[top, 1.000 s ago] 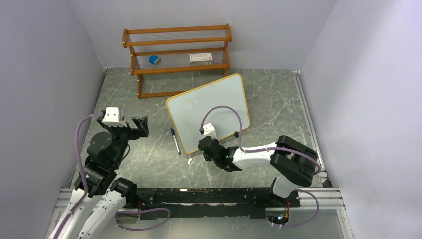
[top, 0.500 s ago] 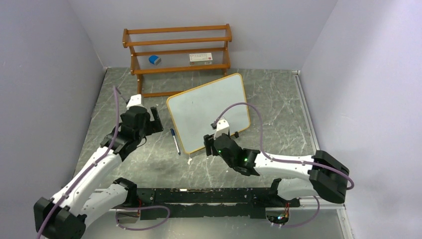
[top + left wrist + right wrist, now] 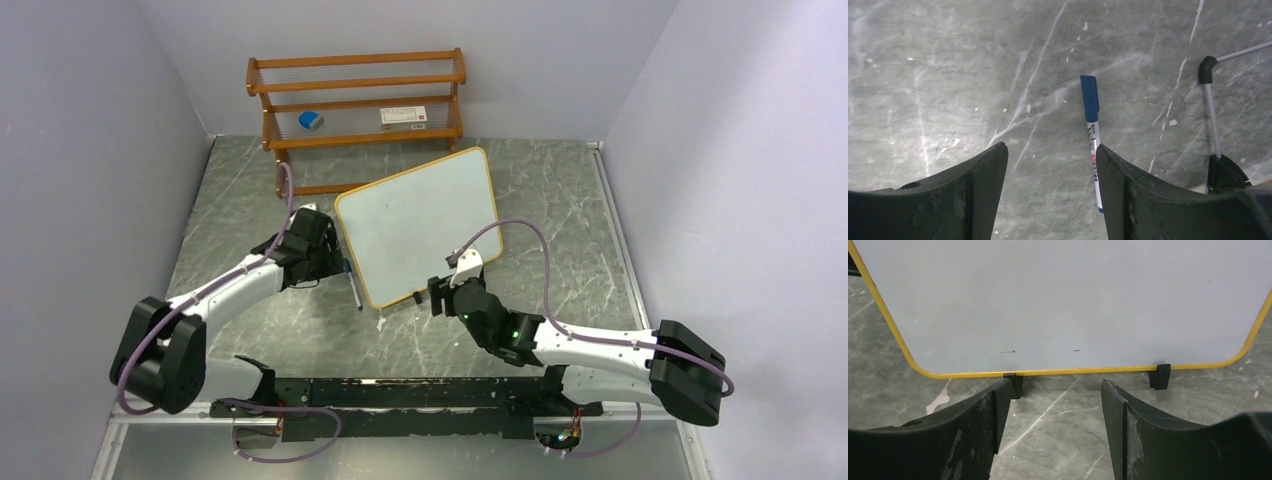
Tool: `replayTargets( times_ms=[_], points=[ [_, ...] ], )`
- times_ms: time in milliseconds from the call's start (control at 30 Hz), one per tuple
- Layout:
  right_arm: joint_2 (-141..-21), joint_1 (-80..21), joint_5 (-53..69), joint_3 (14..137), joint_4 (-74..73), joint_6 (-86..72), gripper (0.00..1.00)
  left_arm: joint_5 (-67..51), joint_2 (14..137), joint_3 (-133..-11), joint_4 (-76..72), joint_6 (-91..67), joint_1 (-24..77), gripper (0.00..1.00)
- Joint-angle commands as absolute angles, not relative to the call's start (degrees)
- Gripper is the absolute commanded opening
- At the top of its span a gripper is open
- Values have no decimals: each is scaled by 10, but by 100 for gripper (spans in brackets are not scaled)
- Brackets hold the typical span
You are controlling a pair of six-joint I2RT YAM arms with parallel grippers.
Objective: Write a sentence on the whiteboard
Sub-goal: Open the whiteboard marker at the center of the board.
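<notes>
The whiteboard [image 3: 420, 225] stands tilted on two black feet mid-table, its yellow-orange frame around a blank face; no sentence shows on it, only two tiny marks [image 3: 1008, 351]. A blue-capped marker [image 3: 352, 285] lies flat on the table left of the board; in the left wrist view [image 3: 1092, 130] it lies just inside my right-hand finger. My left gripper [image 3: 325, 262] is open above the marker [image 3: 1050, 165]. My right gripper [image 3: 440, 297] is open and empty at the board's lower edge [image 3: 1055, 390], near one black foot [image 3: 1013, 385].
A brown wooden shelf rack [image 3: 355, 110] stands at the back wall, with a blue eraser [image 3: 311, 120] and a white box [image 3: 404, 116] on its middle shelf. The board's wire stand and black foot [image 3: 1220, 170] sit right of the marker. A white scrap [image 3: 381, 324] lies on the grey marble table.
My left arm has stretched forward and right, bringing its gripper down over the marker. My right arm has risen and shifted slightly right, with its gripper still near the board's bottom edge.
</notes>
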State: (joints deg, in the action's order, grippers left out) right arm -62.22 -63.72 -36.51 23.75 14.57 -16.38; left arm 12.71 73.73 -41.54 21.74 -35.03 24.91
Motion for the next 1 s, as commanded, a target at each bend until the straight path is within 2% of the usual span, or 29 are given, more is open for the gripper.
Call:
replayTargets(
  times_ms=[0, 367, 700, 967],
  points=[
    [-601, -638, -392, 224, 178, -148, 70, 81, 781, -426, 156, -369, 244, 67],
    [-590, -638, -401, 208, 187, -136, 72, 41, 861, -436, 123, -377, 229, 62],
    [-575, -638, -414, 195, 193, -132, 74, 98, 909, -459, 185, -379, 239, 53],
    [-578, -637, -416, 192, 196, -131, 74, 119, 939, -469, 204, -390, 267, 51]
  ],
)
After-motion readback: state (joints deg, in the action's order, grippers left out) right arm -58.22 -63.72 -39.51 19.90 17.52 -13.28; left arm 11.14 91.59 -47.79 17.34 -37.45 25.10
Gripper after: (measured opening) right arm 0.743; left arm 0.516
